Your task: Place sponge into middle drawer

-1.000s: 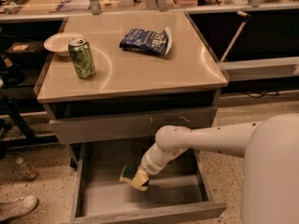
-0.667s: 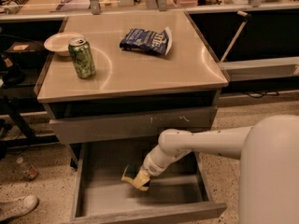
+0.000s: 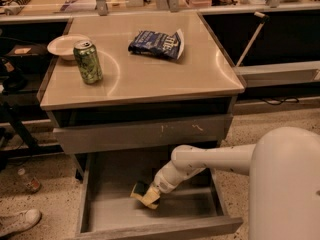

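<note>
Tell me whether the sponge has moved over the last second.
Yes, slightly: the sponge, held by the gripper, sank toward the middle drawer floor.

Smooth white tubular arm (image 3: 215,159), rounded elbow, bulky white shell (image 3: 287,184); the claw (image 3: 153,192) sits inside the middle drawer (image 3: 112,211).

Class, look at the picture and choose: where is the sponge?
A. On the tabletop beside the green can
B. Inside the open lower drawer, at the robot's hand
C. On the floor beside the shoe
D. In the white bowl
B: the sponge is at the tip of the hand, down inside the open middle drawer; the green can and white bowl are up on the tabletop without it.
</note>
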Tool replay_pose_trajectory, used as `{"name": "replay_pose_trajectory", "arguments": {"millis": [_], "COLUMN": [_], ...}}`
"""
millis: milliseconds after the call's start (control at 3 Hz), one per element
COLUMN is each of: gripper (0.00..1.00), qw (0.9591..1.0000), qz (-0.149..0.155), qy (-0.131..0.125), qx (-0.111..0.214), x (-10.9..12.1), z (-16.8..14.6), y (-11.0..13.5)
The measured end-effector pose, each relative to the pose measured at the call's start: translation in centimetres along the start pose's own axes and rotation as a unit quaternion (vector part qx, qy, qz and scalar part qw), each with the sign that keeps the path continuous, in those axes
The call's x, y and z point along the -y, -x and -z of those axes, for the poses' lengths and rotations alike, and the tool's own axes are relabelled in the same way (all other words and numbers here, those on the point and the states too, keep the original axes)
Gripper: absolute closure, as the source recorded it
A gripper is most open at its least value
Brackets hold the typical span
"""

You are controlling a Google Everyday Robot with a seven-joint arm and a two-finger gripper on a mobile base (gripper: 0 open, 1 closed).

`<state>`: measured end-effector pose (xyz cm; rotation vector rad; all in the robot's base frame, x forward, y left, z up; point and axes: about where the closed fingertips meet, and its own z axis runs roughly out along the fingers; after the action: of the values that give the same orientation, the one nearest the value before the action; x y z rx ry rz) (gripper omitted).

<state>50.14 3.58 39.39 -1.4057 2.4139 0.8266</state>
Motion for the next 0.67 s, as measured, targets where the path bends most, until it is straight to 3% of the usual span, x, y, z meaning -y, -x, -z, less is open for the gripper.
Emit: {"name": "replay_pose_trajectory", "arguments": {"millis": [333,667], "gripper": [1.00,0.81], "qw": [0.9998,0.9998], "qz": [-0.004,-0.004], "qy": [0.017,0.017], "qx": [0.006,0.006], "x": [0.24,0.26], "z": [-1.19,-1.26], "y": [-0.16,-0.16]}}
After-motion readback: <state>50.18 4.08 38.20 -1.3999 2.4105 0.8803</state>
